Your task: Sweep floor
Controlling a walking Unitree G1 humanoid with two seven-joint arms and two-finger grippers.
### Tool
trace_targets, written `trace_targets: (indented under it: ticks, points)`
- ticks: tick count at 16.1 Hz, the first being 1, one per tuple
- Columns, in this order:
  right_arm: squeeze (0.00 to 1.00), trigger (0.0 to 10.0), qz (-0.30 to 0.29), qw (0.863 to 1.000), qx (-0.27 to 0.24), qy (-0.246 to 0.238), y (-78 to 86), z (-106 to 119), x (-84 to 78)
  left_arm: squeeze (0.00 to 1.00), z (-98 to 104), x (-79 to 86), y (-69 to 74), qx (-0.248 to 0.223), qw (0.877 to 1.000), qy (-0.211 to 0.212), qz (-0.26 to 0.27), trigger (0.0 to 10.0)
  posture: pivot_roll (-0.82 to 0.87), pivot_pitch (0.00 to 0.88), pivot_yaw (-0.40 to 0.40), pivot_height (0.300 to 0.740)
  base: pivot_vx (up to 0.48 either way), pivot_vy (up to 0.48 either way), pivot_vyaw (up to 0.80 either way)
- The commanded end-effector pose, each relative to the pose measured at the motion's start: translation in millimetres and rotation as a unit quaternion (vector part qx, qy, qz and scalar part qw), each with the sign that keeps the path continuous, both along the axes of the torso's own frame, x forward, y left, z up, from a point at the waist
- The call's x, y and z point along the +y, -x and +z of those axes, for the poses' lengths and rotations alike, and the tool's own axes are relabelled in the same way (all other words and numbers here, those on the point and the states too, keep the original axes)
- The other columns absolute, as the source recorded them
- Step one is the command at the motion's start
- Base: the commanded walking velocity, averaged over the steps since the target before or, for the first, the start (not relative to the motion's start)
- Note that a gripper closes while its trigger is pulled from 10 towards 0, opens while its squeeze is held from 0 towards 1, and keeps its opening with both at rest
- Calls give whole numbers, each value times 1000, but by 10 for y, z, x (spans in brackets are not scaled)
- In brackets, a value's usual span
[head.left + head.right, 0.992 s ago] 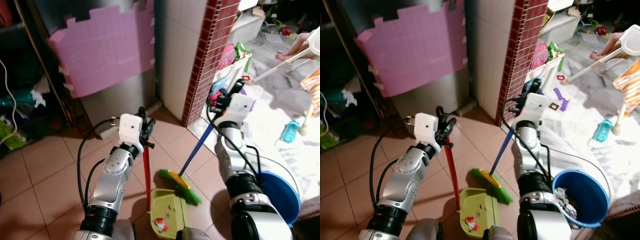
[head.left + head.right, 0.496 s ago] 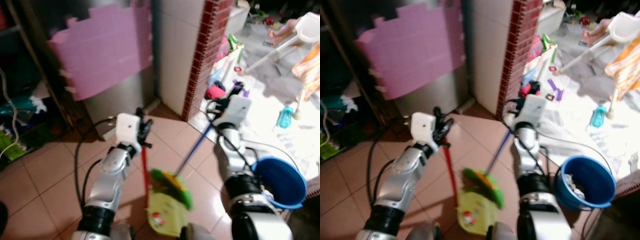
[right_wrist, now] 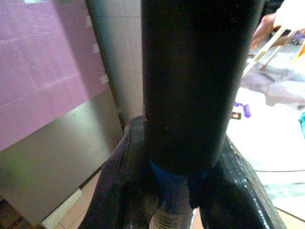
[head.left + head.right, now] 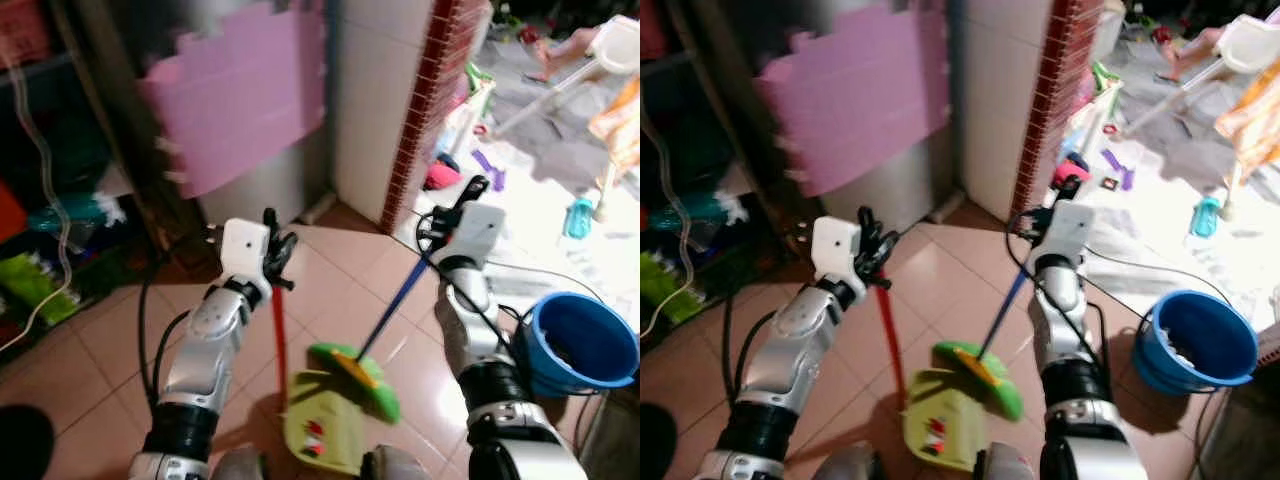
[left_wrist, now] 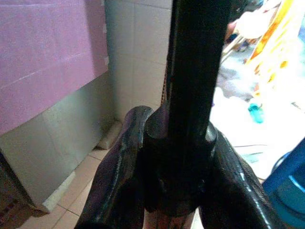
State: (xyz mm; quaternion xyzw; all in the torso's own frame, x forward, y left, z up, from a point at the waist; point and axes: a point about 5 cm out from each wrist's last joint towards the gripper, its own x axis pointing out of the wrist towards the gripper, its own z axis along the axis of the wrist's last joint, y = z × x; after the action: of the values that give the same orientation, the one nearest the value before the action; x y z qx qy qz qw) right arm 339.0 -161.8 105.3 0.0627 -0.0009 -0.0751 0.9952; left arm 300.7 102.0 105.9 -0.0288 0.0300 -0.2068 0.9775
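My left gripper (image 4: pixel 274 256) is shut on the red handle (image 4: pixel 277 340) of a light green dustpan (image 4: pixel 320 436) that rests on the tan tiled floor just before me. Small red and white litter (image 4: pixel 314 432) lies in the pan. My right gripper (image 4: pixel 464 198) is shut on the blue handle (image 4: pixel 396 298) of a broom. Its green head (image 4: pixel 356 374) sits at the pan's far edge. In the left wrist view, black fingers (image 5: pixel 124 181) clasp a dark shaft (image 5: pixel 193 86). Likewise in the right wrist view, fingers (image 3: pixel 119 186) wrap the broom handle (image 3: pixel 195 81).
A blue bucket (image 4: pixel 582 344) with rubbish stands to my right. A pink foam mat (image 4: pixel 240 95) leans on a metal cabinet ahead, beside a red brick pillar (image 4: pixel 432 100). Cluttered shelves (image 4: pixel 50 230) fill the left. Toys, a white chair (image 4: pixel 590 60) and a person's foot (image 4: pixel 560 48) lie far right.
The whole picture has shifted and blurred, so the camera moved; the bucket now shows nearer at the right. Both grippers keep their hold, and broom head and dustpan stay together.
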Motion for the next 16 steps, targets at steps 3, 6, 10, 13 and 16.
trace_targets:
  ticks: [3,6,10,13,16]
  points:
    - [0,10000,3,1000,-10,1,-59,114,48,0,119,39,-61,-24,1000,0,-2,10000,-82,55,-13,740,0,480,-800]
    - [0,10000,-11,1000,-17,17,-59,155,4,0,134,49,-63,-31,1000,-2,-3,10000,-81,53,-16,740,0,402,-800]
    - [0,10000,-35,998,-23,47,-50,203,-47,0,166,27,-46,-46,999,1,-21,10000,-81,52,-16,740,0,0,-800]
    - [0,10000,-45,997,-20,57,-26,194,-90,0,195,29,-53,-56,998,-8,-29,10000,-82,58,-13,740,0,0,-800]
    - [0,10000,-54,996,-15,66,18,164,-115,0,210,13,-46,-64,997,-21,-32,10000,-81,62,-9,740,0,0,-800]
